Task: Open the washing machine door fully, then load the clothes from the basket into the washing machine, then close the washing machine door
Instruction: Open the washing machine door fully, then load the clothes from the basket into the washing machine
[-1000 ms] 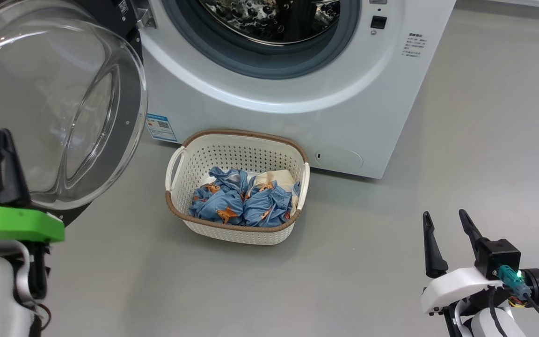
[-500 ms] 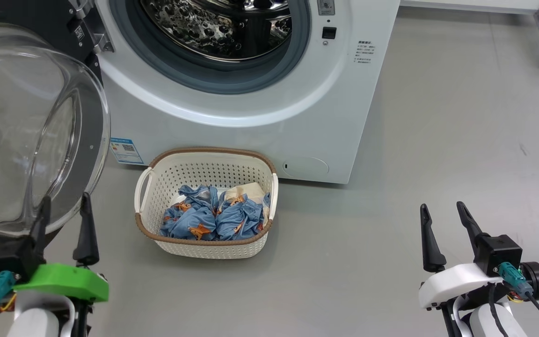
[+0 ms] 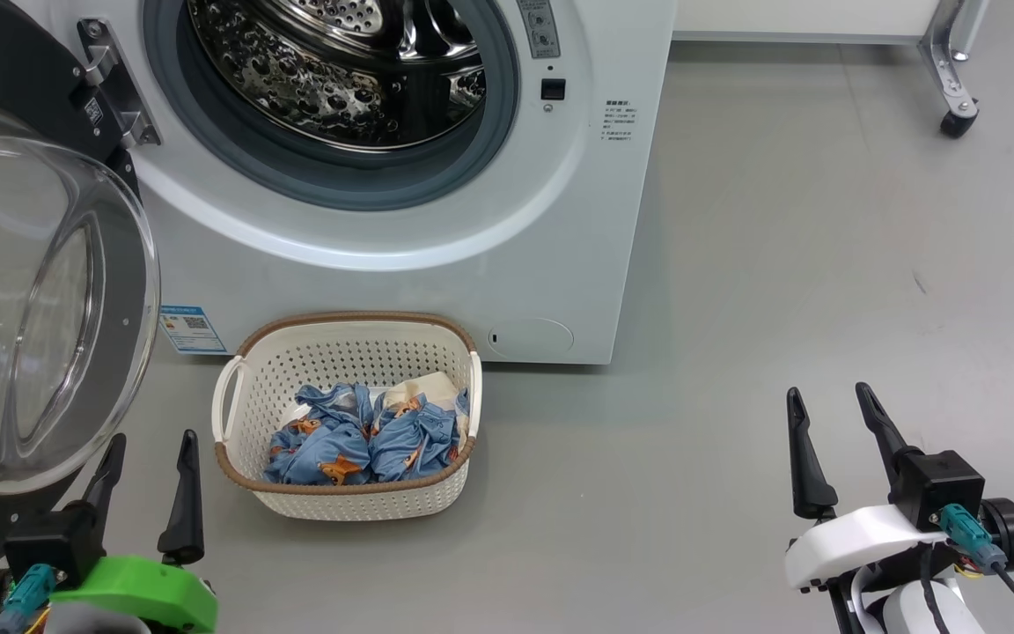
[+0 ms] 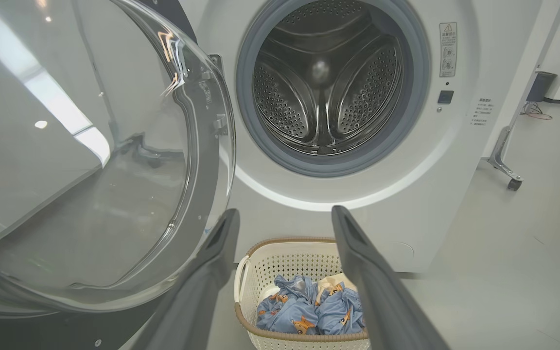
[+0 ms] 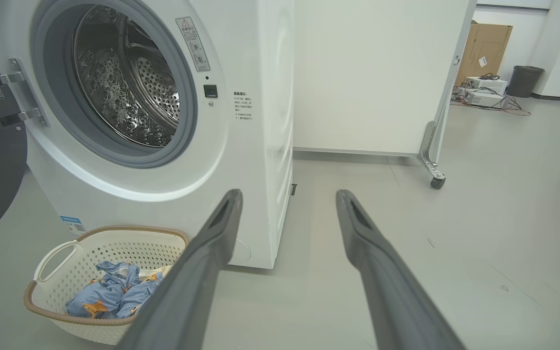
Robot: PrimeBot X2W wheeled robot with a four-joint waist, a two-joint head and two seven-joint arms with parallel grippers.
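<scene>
Washing machine door [image 3: 49, 308] stood swung wide at the left of the washing machine [image 3: 560, 220]. Basket [image 3: 349, 504] sat on the floor [image 3: 780, 264] just in front of the machine, with the clothes [image 3: 357, 436] bundled inside. Left gripper [image 3: 153, 436] and right gripper [image 3: 827, 390] each had fingers spread apart, holding nothing.

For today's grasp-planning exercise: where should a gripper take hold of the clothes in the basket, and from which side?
Probably a raised fold atop the clothes, coming from above: the basket walls ring the heap, leaving just its top open.
</scene>
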